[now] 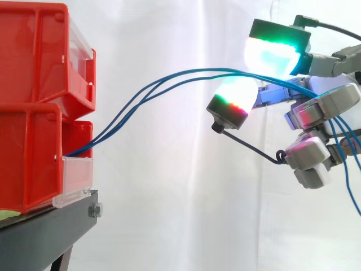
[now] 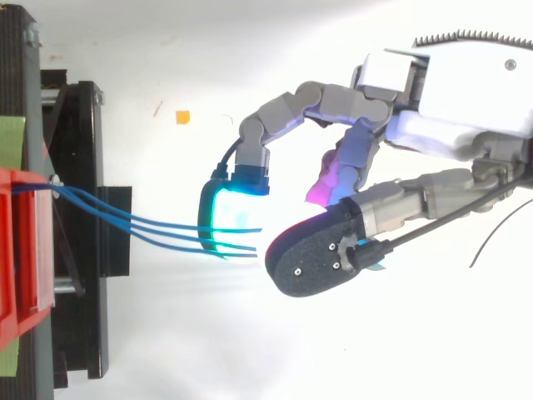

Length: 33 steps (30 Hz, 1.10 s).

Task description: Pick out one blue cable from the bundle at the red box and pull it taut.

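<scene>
Hand comes in from the right, sitting about level with the bins; its fingers are curled round the blue cables, so it's grasping the bundle, not a single one; how firmly it's clamped I honestly can't tell. In the side view one pad glowing cyan-green sits above the cables and another pad, white with a green and red edge, sits just below them; the cables pass between those two and go into the hand behind them, then blue lengths come out the back and hang down at the right edge.

From above, the hand has a curled finger whose cyan pad sits right under the cables; I count three of them side by side there, fanning slightly; the black back of another pad is just beside their far end, and there's a magenta glow further in.

Cables aren't taut; in the side view they leave the front of the lower red bin just above its clear lip, climb in a loose curve and level off into the hand. A second red bin is stacked on top; both sit on the black stand, white curtain behind. Tiny orange scrap lies on the white surface in the top view, well apart from everything.
</scene>
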Motion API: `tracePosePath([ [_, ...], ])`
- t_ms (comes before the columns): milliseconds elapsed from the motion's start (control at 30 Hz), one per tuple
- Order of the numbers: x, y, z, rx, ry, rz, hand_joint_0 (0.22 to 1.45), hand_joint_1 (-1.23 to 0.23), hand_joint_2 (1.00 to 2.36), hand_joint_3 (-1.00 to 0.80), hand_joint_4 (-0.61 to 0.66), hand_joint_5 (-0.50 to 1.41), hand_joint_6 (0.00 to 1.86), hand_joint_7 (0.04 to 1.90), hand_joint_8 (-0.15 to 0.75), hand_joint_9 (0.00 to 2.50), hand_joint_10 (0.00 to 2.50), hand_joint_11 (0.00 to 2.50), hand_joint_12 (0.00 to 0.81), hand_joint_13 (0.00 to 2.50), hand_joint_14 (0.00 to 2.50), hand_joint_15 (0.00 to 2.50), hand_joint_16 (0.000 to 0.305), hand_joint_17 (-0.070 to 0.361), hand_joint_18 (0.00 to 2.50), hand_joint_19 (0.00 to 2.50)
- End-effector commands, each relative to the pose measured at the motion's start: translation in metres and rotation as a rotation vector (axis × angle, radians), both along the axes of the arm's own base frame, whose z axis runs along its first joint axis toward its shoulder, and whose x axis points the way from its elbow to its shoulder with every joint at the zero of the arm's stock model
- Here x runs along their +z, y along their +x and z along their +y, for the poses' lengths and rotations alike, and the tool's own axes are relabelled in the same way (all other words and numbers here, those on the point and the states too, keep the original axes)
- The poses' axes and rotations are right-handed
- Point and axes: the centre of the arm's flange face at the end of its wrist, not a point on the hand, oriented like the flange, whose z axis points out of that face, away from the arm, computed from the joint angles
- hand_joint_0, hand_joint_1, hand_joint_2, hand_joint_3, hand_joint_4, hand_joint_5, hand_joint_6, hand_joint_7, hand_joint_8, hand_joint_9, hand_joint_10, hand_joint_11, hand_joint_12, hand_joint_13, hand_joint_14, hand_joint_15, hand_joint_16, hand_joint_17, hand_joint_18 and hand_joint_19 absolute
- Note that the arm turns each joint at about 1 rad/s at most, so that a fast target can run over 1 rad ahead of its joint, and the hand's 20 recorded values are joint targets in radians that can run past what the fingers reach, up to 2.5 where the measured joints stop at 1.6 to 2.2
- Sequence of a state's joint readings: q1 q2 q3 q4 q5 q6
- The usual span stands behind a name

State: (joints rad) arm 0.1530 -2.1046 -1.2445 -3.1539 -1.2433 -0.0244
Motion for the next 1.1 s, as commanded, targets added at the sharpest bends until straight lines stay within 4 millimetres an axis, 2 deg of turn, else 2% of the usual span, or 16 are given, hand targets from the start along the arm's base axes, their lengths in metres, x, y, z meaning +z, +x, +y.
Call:
tracePosePath([
  [0,0.0002,0.0,-0.0007,0.0,0.0,0.0,0.64,-0.69,1.01,-0.37,-0.1,-0.13,0.8,0.92,0.238,1.42,0.03,1.27,0.407,0.97,0.03,0.79,0.055,0.124,0.76,0.88],
  [200,0.0002,0.0001,0.0003,0.001,0.0,0.0,0.63,-0.73,1.02,-0.26,-0.11,-0.14,0.83,0.89,0.247,1.31,0.03,1.16,0.4,0.79,0.03,0.67,0.055,0.125,0.63,0.8],
  [400,0.0003,0.0003,0.0002,0.0,0.0,-0.002,0.63,-0.74,1.02,-0.24,-0.11,-0.14,0.83,0.9,0.252,1.21,0.03,1.04,0.394,0.65,0.02,0.59,0.055,0.124,0.51,0.74],
  [667,0.0003,0.0003,0.0002,0.0,0.0,-0.002,0.63,-0.76,1.02,-0.22,-0.1,-0.15,0.85,0.85,0.249,1.13,0.03,0.96,0.393,0.57,0.02,0.53,0.055,0.124,0.42,0.69],
  [1067,0.0002,0.0001,0.0002,0.0,0.0,0.0,0.67,-0.84,1.02,-0.23,-0.08,-0.16,0.87,0.89,0.248,1.07,0.03,0.94,0.395,0.54,0.02,0.5,0.056,0.126,0.41,0.66],
])
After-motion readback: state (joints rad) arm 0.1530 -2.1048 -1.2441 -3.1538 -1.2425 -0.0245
